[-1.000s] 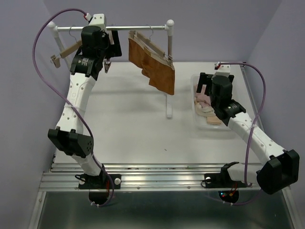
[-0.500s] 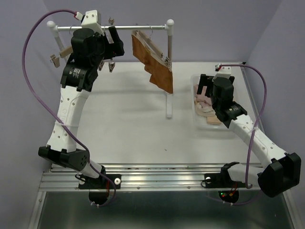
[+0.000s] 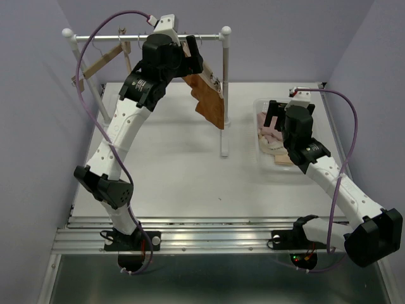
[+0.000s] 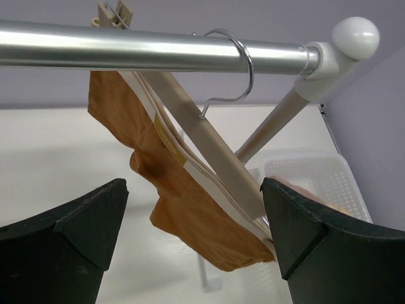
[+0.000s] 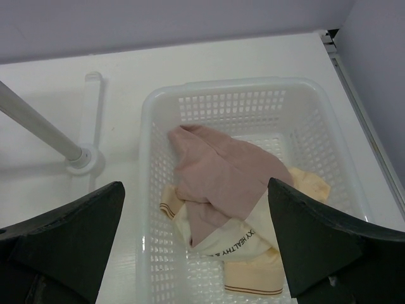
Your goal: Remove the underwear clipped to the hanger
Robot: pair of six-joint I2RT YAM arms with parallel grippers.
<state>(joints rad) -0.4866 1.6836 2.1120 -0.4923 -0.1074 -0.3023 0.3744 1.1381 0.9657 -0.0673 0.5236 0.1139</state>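
Up at rack rail point(image 3: 107, 37): L gripper point(image 4: 193, 190) jaws fully wide, holds nothing, touches nothing; rust brown brief point(image 4: 190, 221) hangs just ahead, clipped on wooden hanger point(image 4: 209, 152). R gripper point(image 5: 195, 190) also wide, empty, above basket point(image 5: 147, 126). Count: 3 briefs, 1 on hanger, pink brief point(image 5: 215, 171) + cream brief point(image 5: 253, 275) in basket; 3 hangers, 2nd hanger point(image 3: 101, 62) at rail's left end, 3rd between them

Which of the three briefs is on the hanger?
The rust brown brief, clipped to the wooden hanger on the rail. The pink brief and cream brief lie in the white basket.
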